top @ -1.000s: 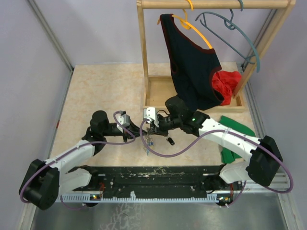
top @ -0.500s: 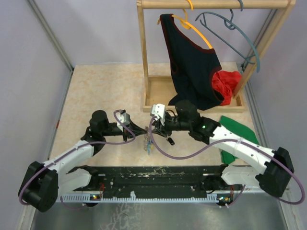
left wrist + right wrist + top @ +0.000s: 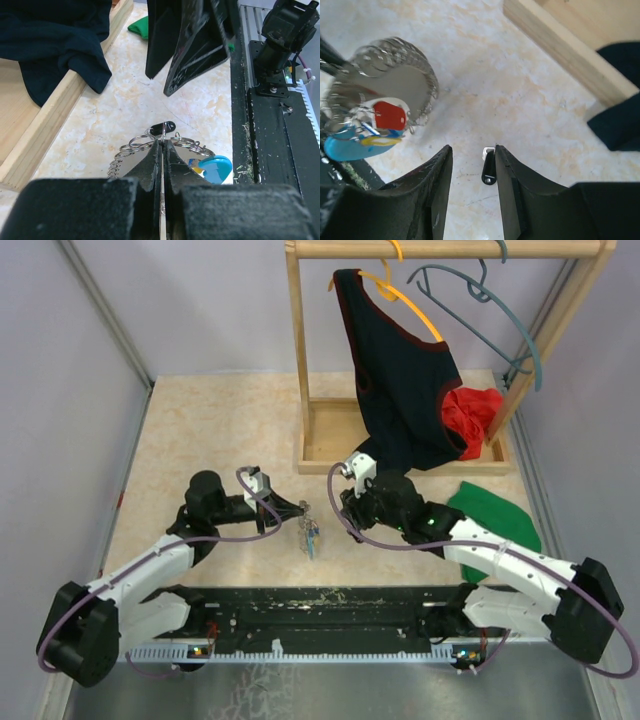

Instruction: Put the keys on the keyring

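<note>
In front of the wooden rack [image 3: 296,360], the left gripper [image 3: 298,510] was clamped on the keyring [image 3: 310,537], whose loop dangled from the jaws with a red key [image 3: 390,115] on it. The right gripper [image 3: 472,150] gaped over a black key [image 3: 489,172] lying lengthwise between its fingers on the beige marbled table [image 3: 200,420]. Lilac walls [image 3: 200,310] stood around.

1. Left arm [image 3: 150,565] and right arm [image 3: 500,555]: white shells with rounded black joint housings, both above a black rail [image 3: 320,605].
2. A purple cable [image 3: 215,537] loops along each arm, above the rail.
3. A green light [image 3: 431,523] glows on the right arm, above the rail.
4. A small white camera block [image 3: 358,468] sits at each wrist.
5. Left gripper [image 3: 162,145] and right gripper [image 3: 472,150]: matte black, wedge-shaped fingers [image 3: 437,180] with flat inner faces.
6. The rail is scuffed, with screws [image 3: 274,89]; a white toothed strip [image 3: 300,650] runs along its near edge.
</note>
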{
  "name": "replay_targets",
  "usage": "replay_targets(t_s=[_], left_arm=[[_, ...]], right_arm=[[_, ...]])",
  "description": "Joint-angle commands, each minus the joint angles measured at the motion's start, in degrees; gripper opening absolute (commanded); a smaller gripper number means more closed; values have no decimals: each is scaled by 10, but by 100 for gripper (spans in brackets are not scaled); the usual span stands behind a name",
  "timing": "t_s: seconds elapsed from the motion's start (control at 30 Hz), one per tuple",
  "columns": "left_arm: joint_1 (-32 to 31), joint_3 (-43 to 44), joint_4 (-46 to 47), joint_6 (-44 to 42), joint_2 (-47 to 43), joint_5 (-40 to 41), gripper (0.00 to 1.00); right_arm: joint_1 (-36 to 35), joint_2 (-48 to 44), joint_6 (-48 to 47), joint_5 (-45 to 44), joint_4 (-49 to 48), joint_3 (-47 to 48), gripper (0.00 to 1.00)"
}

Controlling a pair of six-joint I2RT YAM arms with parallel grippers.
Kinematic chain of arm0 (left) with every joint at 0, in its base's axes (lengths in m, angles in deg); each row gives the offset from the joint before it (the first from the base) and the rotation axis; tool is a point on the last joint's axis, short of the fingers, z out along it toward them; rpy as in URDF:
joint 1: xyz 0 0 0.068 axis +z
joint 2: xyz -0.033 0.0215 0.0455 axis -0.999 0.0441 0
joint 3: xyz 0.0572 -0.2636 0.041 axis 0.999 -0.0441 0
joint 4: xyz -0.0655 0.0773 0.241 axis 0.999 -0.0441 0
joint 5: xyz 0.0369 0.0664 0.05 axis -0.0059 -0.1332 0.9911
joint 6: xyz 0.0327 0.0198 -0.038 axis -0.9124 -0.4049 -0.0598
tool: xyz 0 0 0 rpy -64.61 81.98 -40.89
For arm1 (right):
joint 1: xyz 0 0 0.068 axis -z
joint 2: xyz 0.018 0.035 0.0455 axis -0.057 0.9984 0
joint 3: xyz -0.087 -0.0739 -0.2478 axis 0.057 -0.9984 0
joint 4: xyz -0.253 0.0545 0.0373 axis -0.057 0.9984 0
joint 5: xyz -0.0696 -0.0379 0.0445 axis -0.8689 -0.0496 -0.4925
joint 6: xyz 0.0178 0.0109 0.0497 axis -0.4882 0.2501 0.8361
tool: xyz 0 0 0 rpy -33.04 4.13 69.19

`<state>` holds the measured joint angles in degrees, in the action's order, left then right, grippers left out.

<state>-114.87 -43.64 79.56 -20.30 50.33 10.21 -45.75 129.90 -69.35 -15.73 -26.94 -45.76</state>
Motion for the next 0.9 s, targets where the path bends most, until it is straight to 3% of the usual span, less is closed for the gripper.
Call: replay_targets(t_s=[0.0, 0.43, 0.87], left_arm=[[-3, 6, 12, 5, -16, 15, 1], [-3, 1, 12, 4, -16, 25, 1], [-3, 3, 10, 3, -15, 26, 1]], right_arm=[[-3, 35, 93, -81, -9, -15, 39], [1, 217, 114, -77, 43, 34, 29], [5, 263, 103, -90, 22, 59, 21]])
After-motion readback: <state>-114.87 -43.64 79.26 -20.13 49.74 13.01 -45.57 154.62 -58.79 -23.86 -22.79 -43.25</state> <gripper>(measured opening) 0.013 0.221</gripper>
